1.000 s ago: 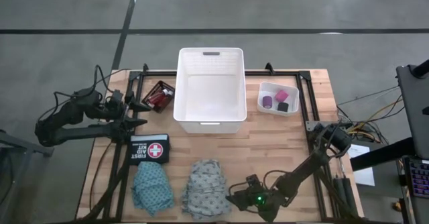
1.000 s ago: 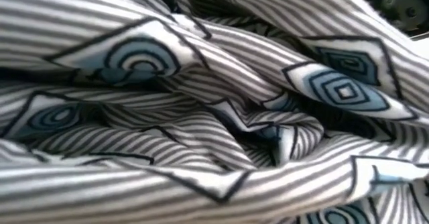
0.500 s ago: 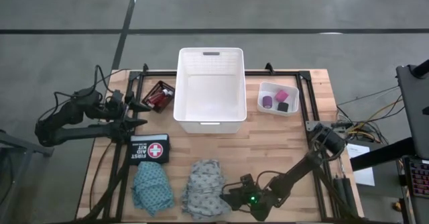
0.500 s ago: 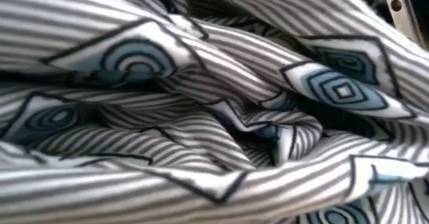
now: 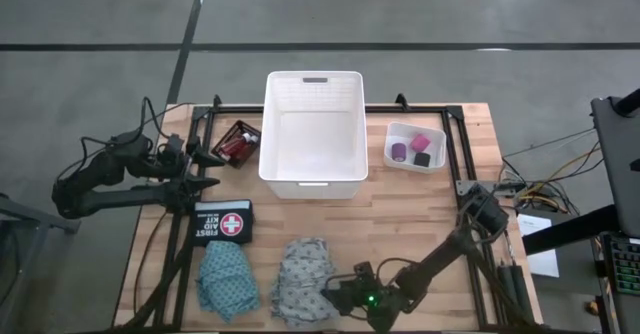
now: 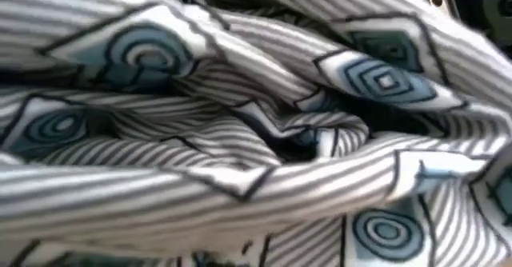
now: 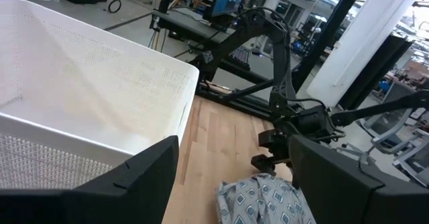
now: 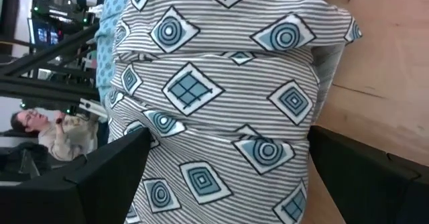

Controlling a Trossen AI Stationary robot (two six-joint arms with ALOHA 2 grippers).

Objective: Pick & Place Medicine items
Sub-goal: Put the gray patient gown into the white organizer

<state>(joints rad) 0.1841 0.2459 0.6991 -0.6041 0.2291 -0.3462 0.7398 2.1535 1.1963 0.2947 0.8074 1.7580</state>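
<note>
**Right gripper closed in on the grey cloth, fingers spread**

Over the last second the right arm has been carried across the near edge of the table (image 5: pixel 400 209) towards the grey cloth (image 5: pixel 305 279), and the right gripper (image 5: pixel 335 296) is now set against that cloth's right-hand side. In the right wrist view the striped, diamond-patterned fabric fills the space between the two dark fingers (image 8: pixel 100 184), which are spread wide, one on either side of the heap. Nothing is pinched yet. The low view is filled by the same fabric, whose folds have shifted slightly, so the cloth appears to have been nudged.

The approach is judged to be nearly complete; a closing of the jaws on the cloth is what the next step calls for, followed by a carry to the white basket (image 5: pixel 311 82), which is empty.

The left gripper (image 5: pixel 205 154) is held with fingers apart beside the basket, above the first aid kit (image 5: pixel 222 221). The teal cloth (image 5: pixel 226 279), the red bottles (image 5: pixel 240 142) and the rolls (image 5: pixel 415 150) lie untouched.
</note>
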